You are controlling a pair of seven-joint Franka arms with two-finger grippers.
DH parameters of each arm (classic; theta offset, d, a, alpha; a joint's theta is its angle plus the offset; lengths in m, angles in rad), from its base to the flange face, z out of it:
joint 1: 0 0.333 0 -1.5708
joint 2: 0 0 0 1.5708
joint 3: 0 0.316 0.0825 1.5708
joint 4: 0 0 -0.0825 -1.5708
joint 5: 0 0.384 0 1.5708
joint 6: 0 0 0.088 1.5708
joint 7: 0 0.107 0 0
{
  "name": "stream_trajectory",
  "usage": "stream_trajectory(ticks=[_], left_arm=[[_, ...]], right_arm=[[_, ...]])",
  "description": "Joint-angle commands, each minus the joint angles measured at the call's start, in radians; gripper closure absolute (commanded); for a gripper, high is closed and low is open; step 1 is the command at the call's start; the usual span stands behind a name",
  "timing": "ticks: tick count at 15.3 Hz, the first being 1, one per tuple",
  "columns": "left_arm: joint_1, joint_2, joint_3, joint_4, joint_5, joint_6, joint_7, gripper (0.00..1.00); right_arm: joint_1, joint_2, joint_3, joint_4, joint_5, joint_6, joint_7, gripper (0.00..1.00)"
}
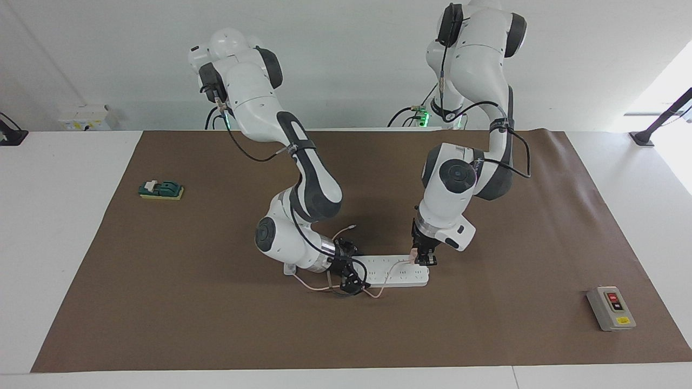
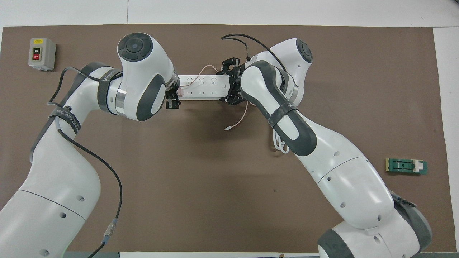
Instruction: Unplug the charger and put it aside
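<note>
Power strip (image 1: 397,270), long and white, lies in the middle of the brown mat (image 1: 216,302) that covers the bench (image 1: 65,216), with both arms bent down to it. The charger (image 1: 413,254), a small pale pink cube, sits plugged into the strip at the end toward the left arm's side of the bench. Its thin pink cable (image 1: 386,275) runs along the top of the strip, loops off the edge farther from the robots, and its free tip lies on the mat nearer to the robots than the strip.

The left end effector (image 1: 425,258) points straight down at that end of the strip, its fingers down around the charger. They look closed against the pink cube, though whether they truly clamp it I cannot tell. The right end effector (image 1: 352,270) comes in low and sideways at the strip's other end, its black fingers spread across the strip's width, one at each long edge, pinning it to the mat.

A thick white cord (image 2: 279,145) shows in a loop beneath the right forearm in the overhead view. A grey switch box (image 1: 611,308) with red and black buttons rests near the mat's corner at the left arm's end, farther from the robots. A green knife switch (image 1: 160,189) on a yellowish base lies toward the right arm's end, nearer to the robots.
</note>
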Motion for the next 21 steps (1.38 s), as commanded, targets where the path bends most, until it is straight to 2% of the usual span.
stream_trajectory(ticks=[1, 11, 21], left_arm=[[-0.003, -0.024, 0.004, -0.028, -0.001, -0.006, -0.005, 1.00], [0.013, -0.041, 0.004, -0.005, 0.005, -0.023, -0.002, 1.00], [0.011, -0.095, 0.020, 0.020, 0.014, -0.123, 0.001, 1.00]], right_arm=[[0.010, 0.021, 0.005, 0.022, -0.008, 0.026, -0.018, 0.52], [0.010, 0.021, 0.005, 0.022, -0.003, 0.027, -0.018, 0.52], [0.010, 0.021, 0.007, 0.022, -0.003, 0.032, -0.018, 0.51]])
